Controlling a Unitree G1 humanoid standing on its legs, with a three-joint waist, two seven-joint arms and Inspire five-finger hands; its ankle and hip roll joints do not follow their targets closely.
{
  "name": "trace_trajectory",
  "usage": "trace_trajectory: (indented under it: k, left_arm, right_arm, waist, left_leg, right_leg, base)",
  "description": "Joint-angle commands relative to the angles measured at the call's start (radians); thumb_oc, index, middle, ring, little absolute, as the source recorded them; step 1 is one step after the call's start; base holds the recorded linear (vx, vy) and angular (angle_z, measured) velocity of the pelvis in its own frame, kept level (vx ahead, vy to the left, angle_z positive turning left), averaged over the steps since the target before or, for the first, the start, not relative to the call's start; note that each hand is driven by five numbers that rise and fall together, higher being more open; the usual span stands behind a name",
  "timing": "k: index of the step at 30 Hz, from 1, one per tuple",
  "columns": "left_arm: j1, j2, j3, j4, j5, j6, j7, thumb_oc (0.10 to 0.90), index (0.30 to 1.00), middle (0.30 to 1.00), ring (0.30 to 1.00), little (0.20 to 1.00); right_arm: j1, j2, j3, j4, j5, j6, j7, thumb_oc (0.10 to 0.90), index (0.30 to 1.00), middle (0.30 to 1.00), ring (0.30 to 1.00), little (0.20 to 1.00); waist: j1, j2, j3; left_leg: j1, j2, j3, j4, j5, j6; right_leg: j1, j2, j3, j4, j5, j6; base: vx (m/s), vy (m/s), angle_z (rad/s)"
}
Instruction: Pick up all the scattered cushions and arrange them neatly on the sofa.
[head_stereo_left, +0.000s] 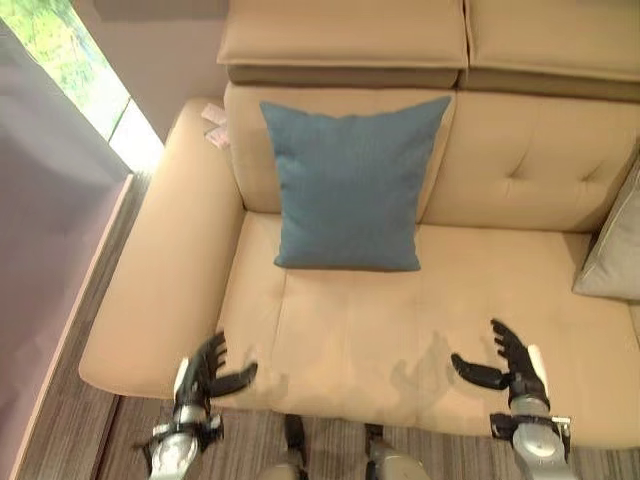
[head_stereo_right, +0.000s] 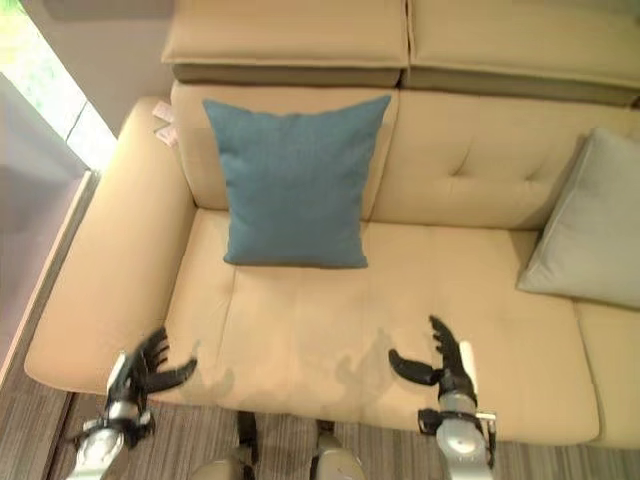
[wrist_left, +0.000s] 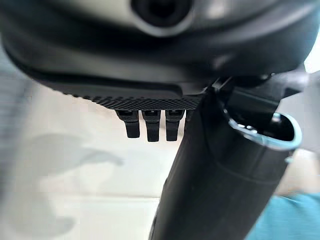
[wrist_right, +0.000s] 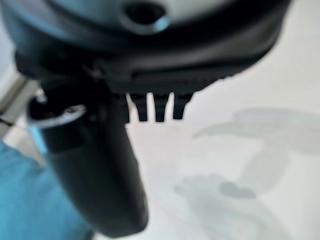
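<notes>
Both of your hands were nearest the camera, hovering over the front edge of the sofa (head_stereo_left: 330, 340) seat. Your left hand (head_stereo_left: 205, 375) sat near the front left corner by the armrest, fingers spread and relaxed, thumb out, nothing in it. Your right hand (head_stereo_left: 515, 368) was out over the seat front further right, also spread wide and empty. The wrist views agreed: straight fingers, bare seat fabric past them, a sliver of blue at the edge.

Status as I read it:
- blue cushion (head_stereo_left: 350, 185) was upright against the left backrest, centred on that seat, bottom edge resting on the seat. Looked placed and tidy.
- grey cushion (head_stereo_right: 590, 225) leaned against the backrest at the right, tilted a little, well apart from the blue one. It was on the sofa, but I couldn't tell whether you would count it as neat.
- a small pinkish item (head_stereo_left: 215, 125) lay on top of the left armrest near the back; too small to identify, probably not a cushion.

No cushion was on the strip of wood floor (head_stereo_left: 70, 430) visible at the left and front. Judging from that, the task looked mostly done. What was left, if anything: straighten the grey one, and check the floor outside these views for more.
</notes>
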Motion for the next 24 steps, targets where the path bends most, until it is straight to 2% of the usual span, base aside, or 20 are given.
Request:
trace_trajectory:
  k: [1, 3, 6, 8, 10, 11, 16, 20, 23, 24]
  left_arm:
    - [-0.071, 0.055, 0.007, 0.0, 0.061, -0.069, -0.02, 0.8, 0.9, 0.9, 0.9, 0.9]
    - [-0.087, 0.048, -0.023, 0.167, 0.142, -0.052, -0.009, 0.8, 0.9, 0.9, 0.9, 0.9]
    - [-0.097, 0.035, -0.026, 0.247, 0.155, -0.048, -0.003, 0.8, 0.9, 0.9, 0.9, 0.9]
    - [-0.111, 0.016, -0.026, 0.383, 0.183, -0.036, 0.003, 0.8, 0.9, 0.9, 0.9, 0.9]
    - [-0.116, 0.011, -0.024, 0.416, 0.188, -0.035, 0.006, 0.8, 0.9, 0.9, 0.9, 0.9]
    - [-0.13, -0.007, -0.012, 0.49, 0.17, -0.027, 0.006, 0.8, 0.9, 0.9, 0.9, 0.9]
    - [-0.148, -0.017, -0.01, 0.581, 0.196, -0.015, 0.015, 0.8, 0.9, 0.9, 0.9, 0.9]
    - [-0.157, -0.016, -0.02, 0.586, 0.206, -0.014, 0.024, 0.8, 0.9, 0.9, 0.9, 0.9]
    - [-0.18, -0.017, -0.031, 0.586, 0.205, -0.013, 0.036, 0.8, 0.9, 0.9, 0.9, 0.9]
    - [-0.202, -0.018, -0.048, 0.575, 0.208, -0.013, 0.042, 0.8, 0.9, 0.9, 0.9, 0.9]
  right_arm:
    - [-0.031, -0.041, 0.0, -0.012, -0.044, -0.065, 0.008, 0.8, 0.9, 0.9, 0.9, 0.9]
    - [-0.023, -0.035, 0.064, 0.077, -0.078, -0.059, 0.013, 0.8, 0.9, 0.9, 0.9, 0.9]
    - [-0.018, -0.031, 0.091, 0.107, -0.083, -0.056, 0.023, 0.8, 0.9, 0.9, 0.9, 0.9]
    - [-0.013, -0.024, 0.13, 0.16, -0.089, -0.054, 0.037, 0.8, 0.9, 0.9, 0.9, 0.9]
    - [-0.011, -0.023, 0.139, 0.168, -0.09, -0.053, 0.042, 0.8, 0.9, 0.9, 0.9, 0.9]
    - [-0.017, -0.014, 0.162, 0.209, -0.09, -0.049, 0.044, 0.8, 0.9, 0.9, 0.9, 0.9]
    - [-0.029, 0.002, 0.194, 0.282, -0.074, -0.038, 0.049, 0.8, 0.9, 0.9, 0.9, 0.9]
    - [-0.037, 0.01, 0.208, 0.296, -0.051, -0.038, 0.047, 0.8, 0.9, 0.9, 0.9, 0.9]
    - [-0.051, 0.016, 0.208, 0.308, -0.017, -0.038, 0.042, 0.8, 0.9, 0.9, 0.9, 0.9]
    - [-0.072, 0.006, 0.218, 0.32, -0.009, -0.032, 0.035, 0.8, 0.9, 0.9, 0.9, 0.9]
  waist:
    - [0.026, -0.031, -0.093]
    - [0.031, -0.038, -0.109]
    - [0.031, -0.04, -0.114]
    - [0.029, -0.045, -0.122]
    - [0.028, -0.047, -0.122]
    - [0.026, -0.049, -0.123]
    - [0.026, -0.048, -0.127]
    - [0.028, -0.047, -0.112]
    - [0.027, -0.054, -0.086]
    - [0.026, -0.068, -0.056]
  left_leg:
    - [0.021, -0.014, 0.003, 0.002, -0.074, -0.018]
    - [0.066, -0.012, 0.005, 0.002, -0.083, -0.015]
    - [0.085, -0.013, 0.006, 0.002, -0.089, -0.015]
    - [0.106, -0.013, 0.009, 0.002, -0.096, -0.015]
    - [0.112, -0.013, 0.009, 0.002, -0.098, -0.015]
    - [0.121, -0.011, 0.008, 0.002, -0.1, -0.016]
    - [0.129, -0.005, 0.006, 0.002, -0.098, -0.02]
    - [0.111, 0.007, 0.002, 0.015, -0.087, -0.027]
    - [0.034, 0.026, 0.002, 0.093, -0.079, -0.041]
    - [-0.037, 0.03, 0.007, 0.204, -0.092, -0.05]
  right_leg:
    - [0.051, -0.011, -0.016, 0.004, -0.094, 0.066]
    - [0.097, -0.006, -0.015, 0.007, -0.106, 0.062]
    - [0.115, -0.004, -0.012, 0.007, -0.111, 0.06]
    - [0.136, -0.002, -0.012, 0.007, -0.118, 0.058]
    - [0.144, -0.001, -0.009, 0.006, -0.12, 0.056]
    - [0.149, 0.001, -0.007, 0.008, -0.123, 0.052]
    - [0.154, 0.008, -0.004, 0.004, -0.125, 0.047]
    - [0.145, 0.017, 0.005, 0.004, -0.13, 0.04]
    - [0.123, 0.018, 0.0, 0.004, -0.131, 0.033]
    - [0.111, 0.009, -0.004, 0.004, -0.125, 0.024]
  base:
    - [0.0, 0.0, 0.0]
    - [0.0, 0.0, 0.0]
    - [0.0, 0.0, 0.0]
    - [0.0, 0.0, 0.0]
    - [0.01, -0.015, -0.01]
    - [0.0, -0.045, -0.03]
    - [-0.03, -0.051, -0.01]
    - [-0.12, -0.084, 0.0]
    - [-0.27, -0.093, 0.13]
    - [-0.27, -0.068, 0.3]
